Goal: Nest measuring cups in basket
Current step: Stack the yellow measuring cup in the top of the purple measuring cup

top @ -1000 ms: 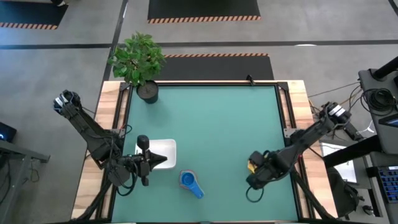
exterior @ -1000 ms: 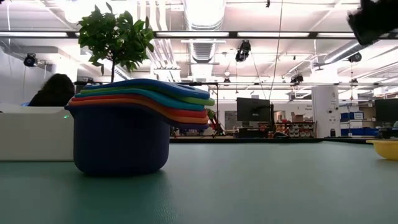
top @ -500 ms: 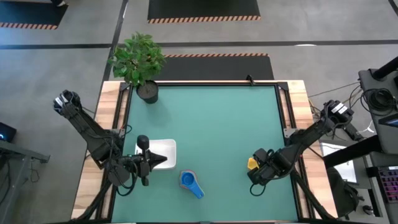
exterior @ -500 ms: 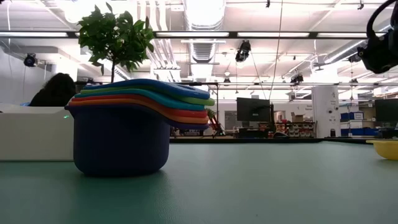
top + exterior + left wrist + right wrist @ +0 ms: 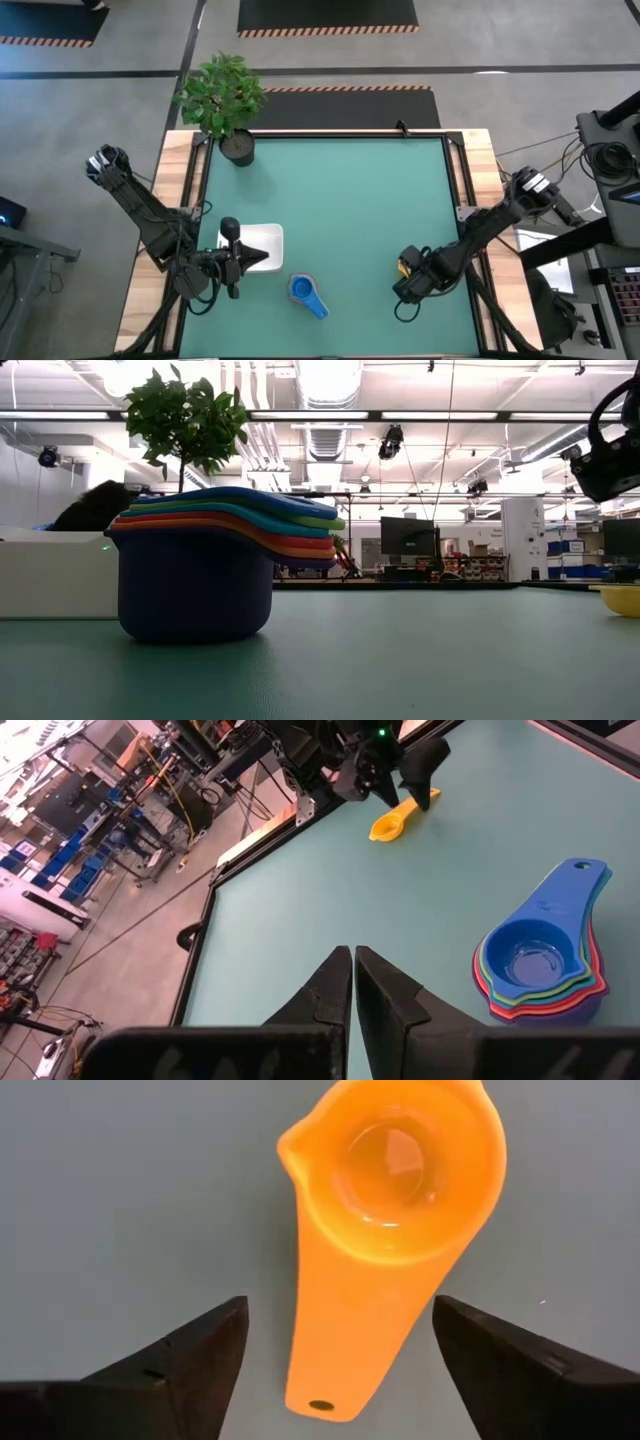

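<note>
Since a second ago my right gripper (image 5: 408, 283) has spread its fingers and dropped back over the yellow cup (image 5: 385, 1210), after lifting slightly in between; nothing else on the table has shifted.

I judge the step in hand to be the pickup of this last loose cup. From the right wrist, both fingers stand wide, one each side of the handle, touching nothing, with the bowl pointing away. Next I need to lower until the fingertips bracket the handle, close, then carry the cup left across the table.

Nearest me sits the stack of nested cups (image 5: 306, 294), dark blue outermost, on the green mat (image 5: 350, 200), just right of the white basket (image 5: 262, 236) and not in it. So the stack has yet to go in as well. My left gripper (image 5: 352, 988) is clenched on nothing, parked over the basket's near edge.

Farther off, a potted plant (image 5: 225, 100) stands at the far left corner. Beyond the table, the low view shows a lit workshop with monitors and a person's dark head (image 5: 95, 508) at left.
</note>
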